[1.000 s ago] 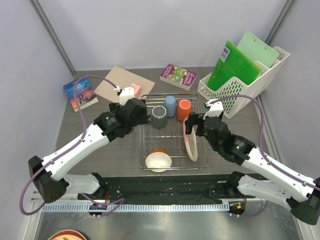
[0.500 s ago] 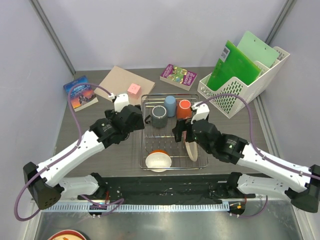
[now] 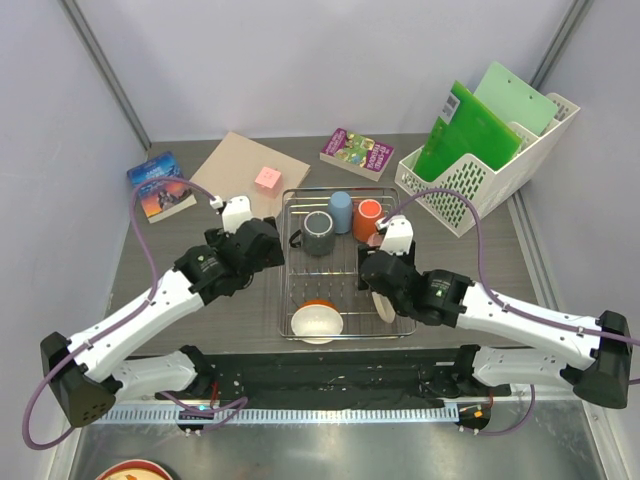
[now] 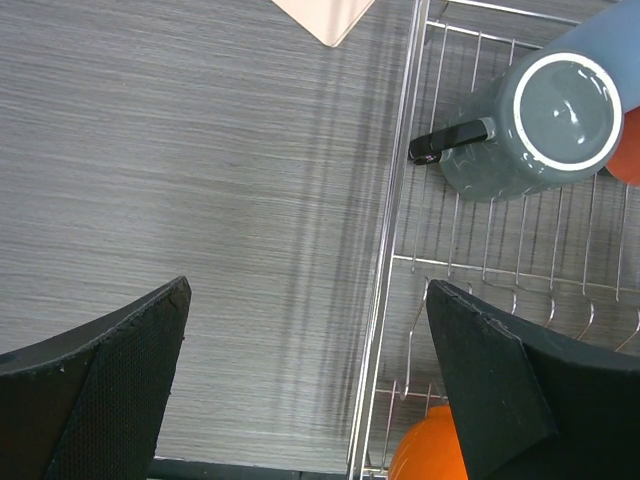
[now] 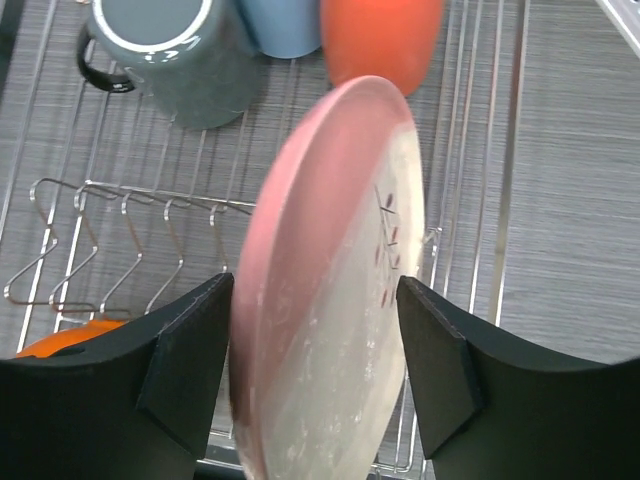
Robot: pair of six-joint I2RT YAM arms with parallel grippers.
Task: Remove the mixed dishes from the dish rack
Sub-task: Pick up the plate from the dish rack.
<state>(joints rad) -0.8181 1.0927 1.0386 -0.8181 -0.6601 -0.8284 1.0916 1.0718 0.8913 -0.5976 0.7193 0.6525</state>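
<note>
Right hand: fingers straddle the upright pink round plate at the dish rack's right side; whether they are clamped on it cannot be told.
Left hand: fingers spread wide, empty, over the desk at the rack's left rail.
Rack's far end: dark grey mug, light blue cup, orange mug.
Rack's near end: small white bowl with orange outside.

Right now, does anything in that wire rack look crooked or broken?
Only the pink plate leans sideways in the dish rack, between the right gripper's fingers. Nothing looks spilled or broken.
</note>
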